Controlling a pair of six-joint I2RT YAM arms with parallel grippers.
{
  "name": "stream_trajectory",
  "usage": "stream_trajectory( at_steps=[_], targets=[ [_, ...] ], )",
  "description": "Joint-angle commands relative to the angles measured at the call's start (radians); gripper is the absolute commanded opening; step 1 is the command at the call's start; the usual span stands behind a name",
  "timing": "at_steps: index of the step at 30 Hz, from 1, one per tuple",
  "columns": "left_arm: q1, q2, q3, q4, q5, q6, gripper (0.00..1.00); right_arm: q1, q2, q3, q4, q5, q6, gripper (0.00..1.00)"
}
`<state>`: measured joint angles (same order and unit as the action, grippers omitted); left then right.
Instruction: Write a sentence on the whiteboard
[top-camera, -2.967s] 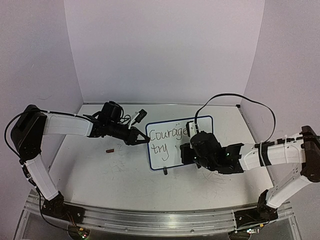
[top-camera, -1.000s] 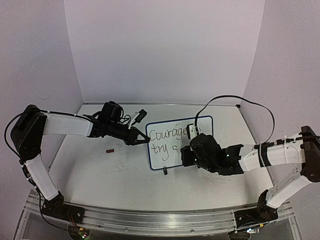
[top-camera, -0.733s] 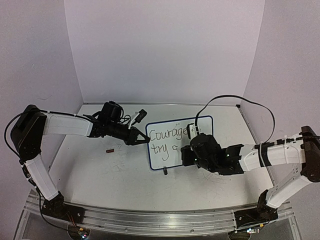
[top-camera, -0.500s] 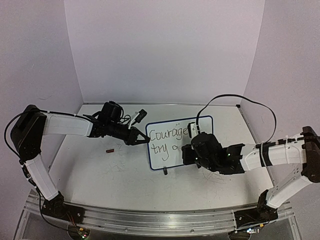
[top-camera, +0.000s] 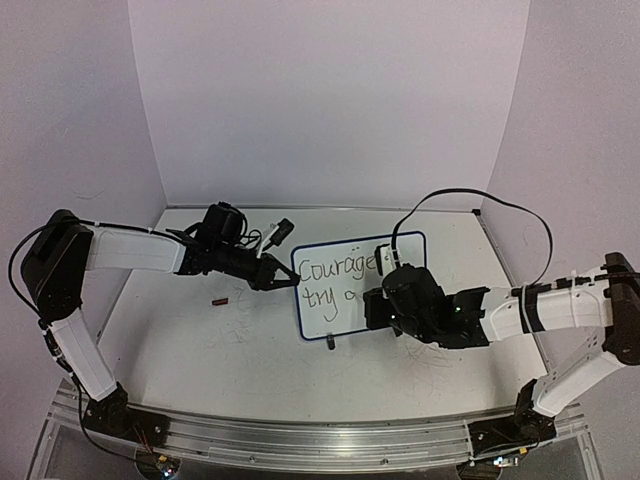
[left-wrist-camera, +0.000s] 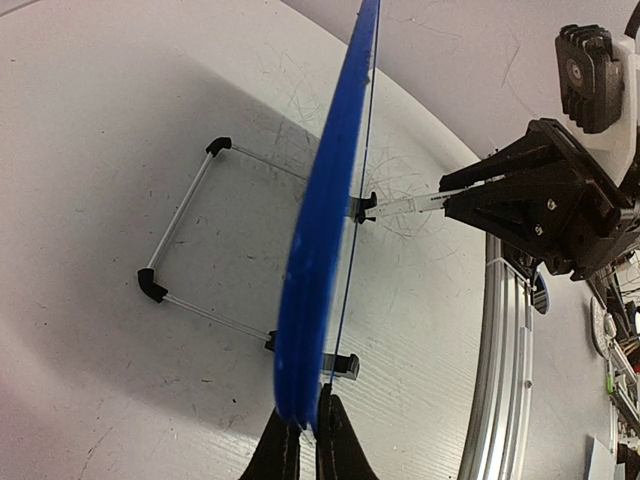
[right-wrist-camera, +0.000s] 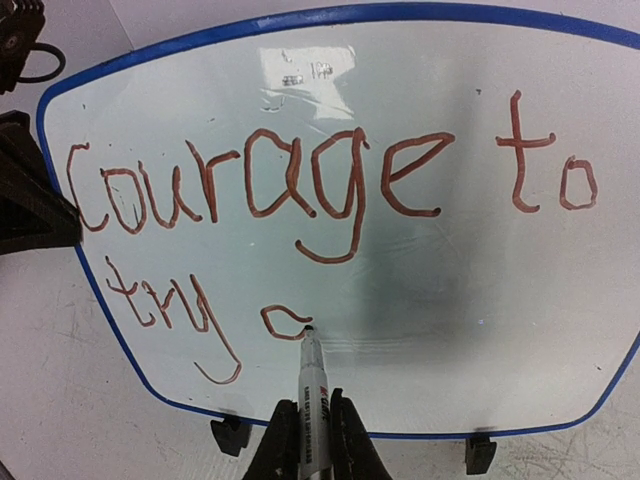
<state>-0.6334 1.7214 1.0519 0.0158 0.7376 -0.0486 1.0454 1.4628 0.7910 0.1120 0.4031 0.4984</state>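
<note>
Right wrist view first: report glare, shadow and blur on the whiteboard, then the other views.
Right wrist view: a glare patch sits high on the whiteboard; a soft grey shadow lies around the marker tip; the sentence is sharp. Left wrist view: the wide lens bows the table rail; the whiteboard's near edge looks soft. Top external view: even light, no glare.

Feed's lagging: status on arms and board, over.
Left gripper jaws shut on edge of blue-framed whiteboard. Right gripper jaws shut on pale marker pen, tip on board. Red handwritten sentence reads "Courage to try", next letter begun. Nothing obstructing.
</note>
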Motion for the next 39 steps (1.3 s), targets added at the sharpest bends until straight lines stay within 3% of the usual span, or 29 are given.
stream_trajectory(
  at_steps=[1, 39],
  targets=[
    [-0.008, -0.024, -0.019, -0.064, -0.028, 0.047, 0.0, -0.013, -0.013, 0.034, 0.031, 0.04, -0.006, 0.0],
    [-0.008, -0.021, -0.016, -0.064, -0.025, 0.047, 0.0, -0.016, -0.026, 0.021, 0.031, 0.034, 0.005, 0.0]
  ],
)
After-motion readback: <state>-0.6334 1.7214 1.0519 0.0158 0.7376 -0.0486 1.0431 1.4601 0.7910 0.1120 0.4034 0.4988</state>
